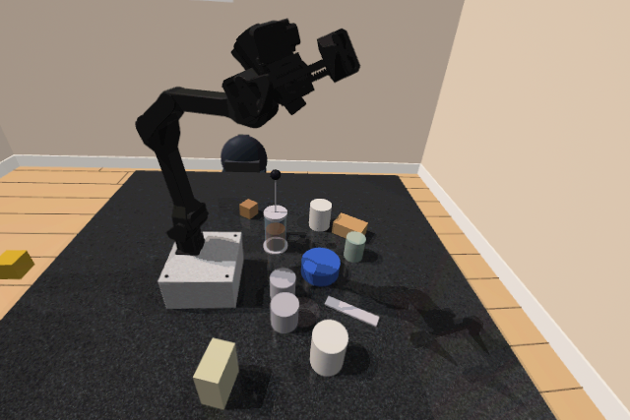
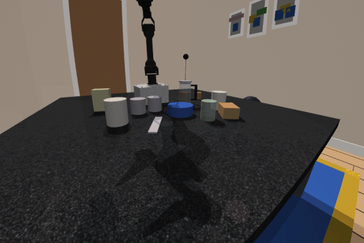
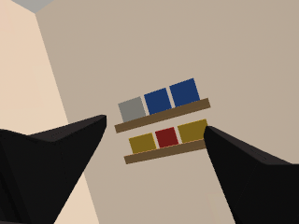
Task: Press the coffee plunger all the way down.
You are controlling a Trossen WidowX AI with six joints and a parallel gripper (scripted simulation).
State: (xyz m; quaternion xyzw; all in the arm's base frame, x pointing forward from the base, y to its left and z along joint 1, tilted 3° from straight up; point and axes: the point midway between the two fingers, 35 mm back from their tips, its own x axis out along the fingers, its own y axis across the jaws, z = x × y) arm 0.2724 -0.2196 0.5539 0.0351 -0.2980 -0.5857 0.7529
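Observation:
The coffee press [image 1: 275, 228] [image 2: 185, 92] stands upright on the dark table, a clear glass cylinder with brown contents, a pale lid and a black side handle. Its plunger is raised: a thin rod rises well above the lid to a round black knob [image 1: 275, 174] [image 2: 185, 56]. My gripper [image 3: 155, 125] is open, with nothing between its two black fingers in the wrist view. In the top view it is high above the table and well above the knob, not touching the press. The wrist view shows only walls and shelves, not the press. The exterior view cuts off the fingers at the top.
Near the press are a white cylinder [image 1: 320, 214] [image 2: 219, 99], orange block [image 1: 349, 226] [image 2: 228, 110], green cylinder [image 1: 354, 247] [image 2: 208, 110], blue round container [image 1: 320, 267] [image 2: 180, 109] and small brown cube [image 1: 248, 209]. Two grey cylinders, a flat bar [image 1: 351, 311] and the white arm base [image 1: 201, 293] are also present.

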